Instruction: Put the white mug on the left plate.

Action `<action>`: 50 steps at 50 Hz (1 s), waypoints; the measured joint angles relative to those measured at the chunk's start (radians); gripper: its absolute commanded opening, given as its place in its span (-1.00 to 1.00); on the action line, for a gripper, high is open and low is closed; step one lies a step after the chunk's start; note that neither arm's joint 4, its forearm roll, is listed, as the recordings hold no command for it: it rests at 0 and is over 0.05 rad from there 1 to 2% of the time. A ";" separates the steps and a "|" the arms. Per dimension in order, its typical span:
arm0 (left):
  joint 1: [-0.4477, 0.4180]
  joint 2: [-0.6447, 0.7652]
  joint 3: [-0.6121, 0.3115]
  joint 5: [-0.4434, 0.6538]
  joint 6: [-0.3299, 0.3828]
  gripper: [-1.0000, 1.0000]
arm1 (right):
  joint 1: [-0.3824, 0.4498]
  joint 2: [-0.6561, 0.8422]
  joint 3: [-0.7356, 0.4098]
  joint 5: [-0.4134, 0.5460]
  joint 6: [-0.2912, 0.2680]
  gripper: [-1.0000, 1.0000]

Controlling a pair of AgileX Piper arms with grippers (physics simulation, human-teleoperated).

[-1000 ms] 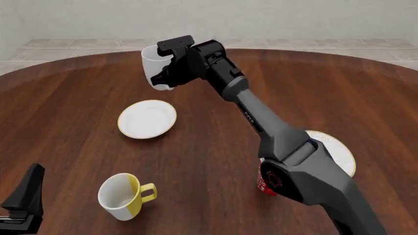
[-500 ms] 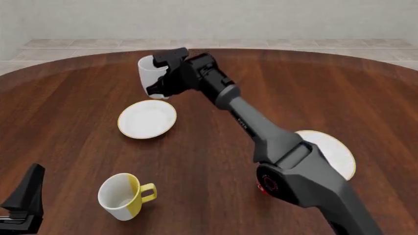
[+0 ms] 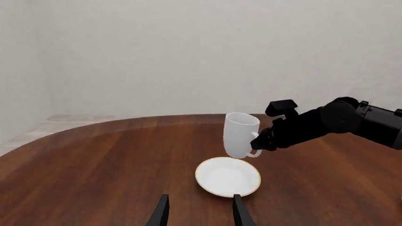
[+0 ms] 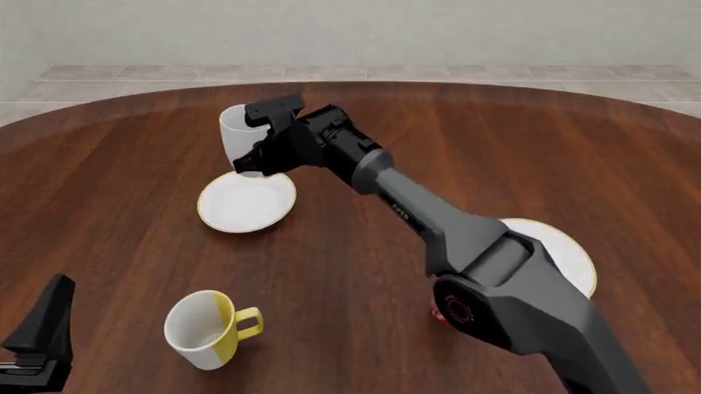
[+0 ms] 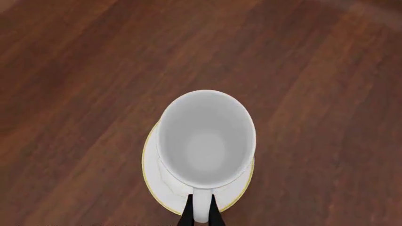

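Above the left plate [image 4: 246, 200], the right gripper [image 4: 266, 139] is clamping the rigid, breakable white mug [image 4: 236, 139] by its handle.

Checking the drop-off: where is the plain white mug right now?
In the front view, the plain white ceramic mug hangs upright, held by its handle in the right hand, above the far edge of the small gold-rimmed plate, left of centre.

Matte black and dark grey right arm [image 4: 438, 222], red ring marking at its joint [image 4: 451, 313].
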 measured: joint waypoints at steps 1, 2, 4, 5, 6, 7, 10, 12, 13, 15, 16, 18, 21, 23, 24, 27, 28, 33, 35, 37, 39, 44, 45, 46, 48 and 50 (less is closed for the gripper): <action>0.000 0.000 0.000 0.000 0.000 1.00 | 0.001 -0.002 0.007 -0.004 0.000 -1.00; 0.000 0.000 0.000 0.000 0.000 1.00 | 0.002 -0.005 0.014 -0.009 0.000 -1.00; 0.000 0.000 0.000 0.000 0.000 1.00 | 0.005 -0.010 0.029 -0.019 0.001 -1.00; 0.000 0.000 0.000 0.000 0.000 1.00 | 0.006 -0.012 0.036 -0.023 0.002 -1.00; 0.000 0.000 0.000 0.000 0.000 1.00 | 0.007 -0.014 0.043 -0.028 0.002 -1.00; 0.000 0.000 0.000 0.001 -0.001 1.00 | 0.008 -0.016 0.049 -0.032 0.003 -1.00; 0.001 0.000 0.000 0.000 -0.001 1.00 | 0.011 -0.021 0.068 -0.044 0.004 -1.00; 0.001 0.000 0.000 0.000 -0.001 1.00 | 0.013 -0.024 0.079 -0.051 0.004 -1.00; 0.000 0.000 0.000 0.000 -0.001 1.00 | 0.013 -0.025 0.083 -0.054 0.004 -1.00; 0.000 0.000 0.001 0.000 -0.001 1.00 | 0.014 -0.027 0.091 -0.060 0.005 -1.00; 0.000 0.000 0.001 0.000 -0.001 1.00 | 0.014 -0.027 0.094 -0.062 0.005 -1.00; 0.000 0.000 0.001 0.000 -0.001 1.00 | 0.015 -0.026 0.097 -0.064 0.005 -1.00; 0.000 0.000 0.001 0.000 -0.002 1.00 | 0.014 -0.024 0.098 -0.065 0.006 -1.00; 0.000 0.000 0.002 0.000 -0.002 1.00 | 0.014 -0.021 0.097 -0.064 0.005 -1.00; 0.000 0.000 0.002 -0.001 -0.002 1.00 | 0.013 -0.020 0.097 -0.064 0.005 -1.00; -0.001 0.000 0.003 -0.001 -0.002 1.00 | 0.013 -0.017 0.096 -0.063 0.006 -1.00; -0.001 0.000 0.003 -0.001 -0.002 1.00 | 0.013 -0.016 0.096 -0.063 0.006 -1.00; -0.001 0.000 0.004 0.000 -0.002 1.00 | 0.013 -0.012 0.098 -0.065 0.007 -1.00; -0.001 0.000 0.004 0.000 -0.002 1.00 | 0.013 -0.011 0.099 -0.066 0.008 -1.00; -0.002 0.000 0.005 0.000 -0.002 1.00 | 0.013 -0.009 0.099 -0.065 0.009 -1.00; -0.002 0.000 0.005 0.000 -0.002 1.00 | 0.014 -0.008 0.099 -0.065 0.009 -1.00; -0.002 0.000 0.006 0.000 -0.002 1.00 | 0.019 -0.010 0.108 -0.071 0.012 -1.00; -0.002 0.000 0.006 0.000 -0.002 1.00 | 0.020 -0.011 0.112 -0.073 0.012 -1.00; -0.002 0.000 0.006 0.000 -0.002 1.00 | 0.021 -0.012 0.115 -0.075 0.013 -1.00; -0.002 0.000 0.007 0.000 -0.002 1.00 | 0.024 -0.014 0.121 -0.078 0.014 -1.00; -0.002 0.000 0.007 0.000 -0.002 1.00 | 0.025 -0.014 0.124 -0.081 0.015 -1.00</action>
